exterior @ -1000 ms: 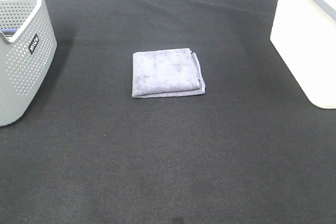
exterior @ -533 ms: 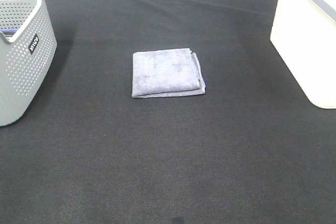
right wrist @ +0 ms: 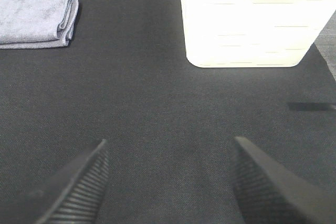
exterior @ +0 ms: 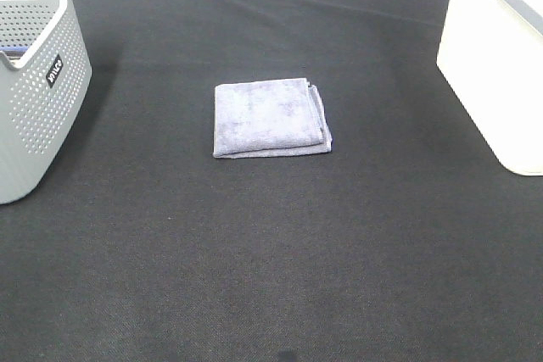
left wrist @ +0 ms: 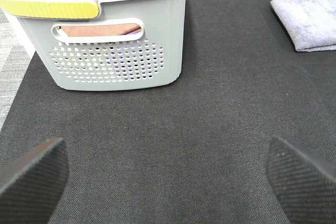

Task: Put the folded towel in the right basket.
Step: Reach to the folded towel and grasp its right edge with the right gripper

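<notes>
The folded grey-lilac towel (exterior: 270, 118) lies flat on the black cloth in the middle of the table. It also shows in the left wrist view (left wrist: 308, 20) and in the right wrist view (right wrist: 38, 17). The right basket (exterior: 501, 52) is white and stands at the right edge; the right wrist view shows it (right wrist: 252, 22) beyond my right gripper. My left gripper (left wrist: 165, 174) is open and empty, well short of the towel. My right gripper (right wrist: 170, 182) is open and empty over bare cloth. Neither gripper shows in the high view.
A grey perforated basket (exterior: 34, 82) stands at the left edge; the left wrist view shows it (left wrist: 105, 40) holding brown and blue cloths. The black cloth (exterior: 271, 252) covers the table.
</notes>
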Robot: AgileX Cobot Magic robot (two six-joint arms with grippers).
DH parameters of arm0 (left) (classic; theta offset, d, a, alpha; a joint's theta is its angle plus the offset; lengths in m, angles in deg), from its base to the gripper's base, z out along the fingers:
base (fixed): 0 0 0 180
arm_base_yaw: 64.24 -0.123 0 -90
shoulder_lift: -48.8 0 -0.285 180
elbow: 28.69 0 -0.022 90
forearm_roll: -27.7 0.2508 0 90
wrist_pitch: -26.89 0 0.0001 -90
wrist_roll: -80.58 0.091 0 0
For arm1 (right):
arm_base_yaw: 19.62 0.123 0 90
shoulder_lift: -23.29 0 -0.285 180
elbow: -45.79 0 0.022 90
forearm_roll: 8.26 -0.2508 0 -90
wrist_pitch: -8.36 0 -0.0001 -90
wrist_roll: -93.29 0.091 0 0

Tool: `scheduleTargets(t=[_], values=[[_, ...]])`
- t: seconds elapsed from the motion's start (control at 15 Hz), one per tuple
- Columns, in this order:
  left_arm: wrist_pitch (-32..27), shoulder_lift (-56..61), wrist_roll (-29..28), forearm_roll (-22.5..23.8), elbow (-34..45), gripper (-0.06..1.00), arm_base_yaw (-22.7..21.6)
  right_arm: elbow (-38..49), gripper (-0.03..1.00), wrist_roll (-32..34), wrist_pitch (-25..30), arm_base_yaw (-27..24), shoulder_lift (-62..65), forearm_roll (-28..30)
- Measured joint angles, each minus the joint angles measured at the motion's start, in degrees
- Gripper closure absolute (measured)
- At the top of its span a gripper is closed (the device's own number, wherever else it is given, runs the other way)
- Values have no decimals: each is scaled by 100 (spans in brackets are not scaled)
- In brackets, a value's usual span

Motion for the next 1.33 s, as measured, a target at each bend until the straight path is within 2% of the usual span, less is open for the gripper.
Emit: scheduleTargets(t=[1.33], values=[[0, 0, 0, 0, 0, -3, 0, 0, 34, 0, 0, 0, 0, 0]])
